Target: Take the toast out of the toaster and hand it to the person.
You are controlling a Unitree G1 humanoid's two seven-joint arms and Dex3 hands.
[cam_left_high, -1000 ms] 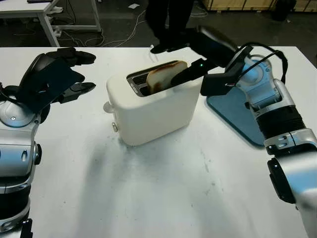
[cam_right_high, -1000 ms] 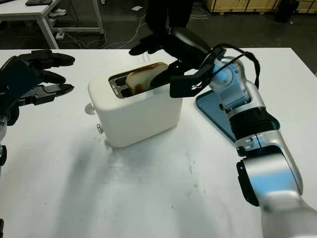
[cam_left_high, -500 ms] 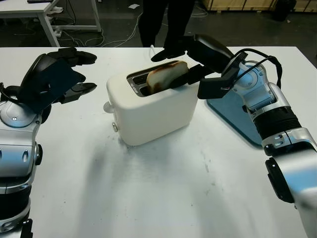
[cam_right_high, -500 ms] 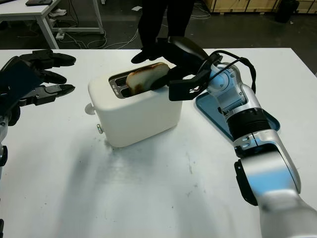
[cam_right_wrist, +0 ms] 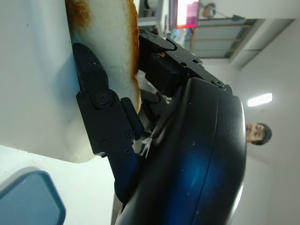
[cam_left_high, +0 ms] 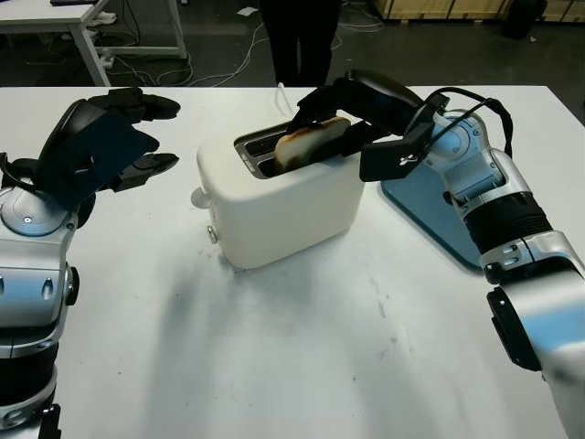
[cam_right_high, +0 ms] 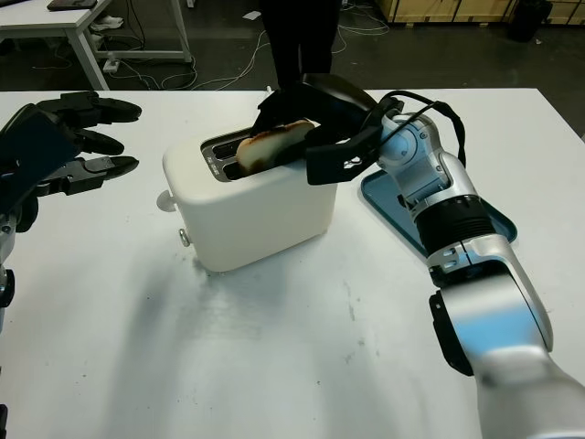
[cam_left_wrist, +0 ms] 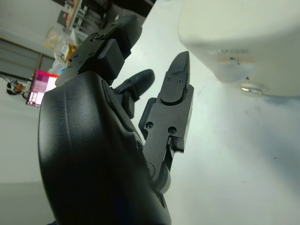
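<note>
One slice of toast (cam_left_high: 313,144) sticks up out of the white toaster (cam_left_high: 283,197), which sits in the middle of the white table (cam_left_high: 302,357). The toast is brown and a bit burnt at one end, and it leans in its slot, still partly inside. The right hand (cam_left_high: 340,114) reaches over the top of the toaster from the right side. Its black fingers (cam_right_wrist: 101,119) are closed around the toast, with one finger pressed flat on one face and the others on the other face, so the bread is pinched between them. The left hand (cam_left_high: 119,137) is up in the air on the left side of the table, well apart from the toaster, and it is open and holds nothing. A blue tray (cam_left_high: 439,215) lies flat on the table just to the right of the toaster, partly under the right arm. A person (cam_left_high: 302,41) in dark clothes stands on the far side of the table, behind the toaster.
</note>
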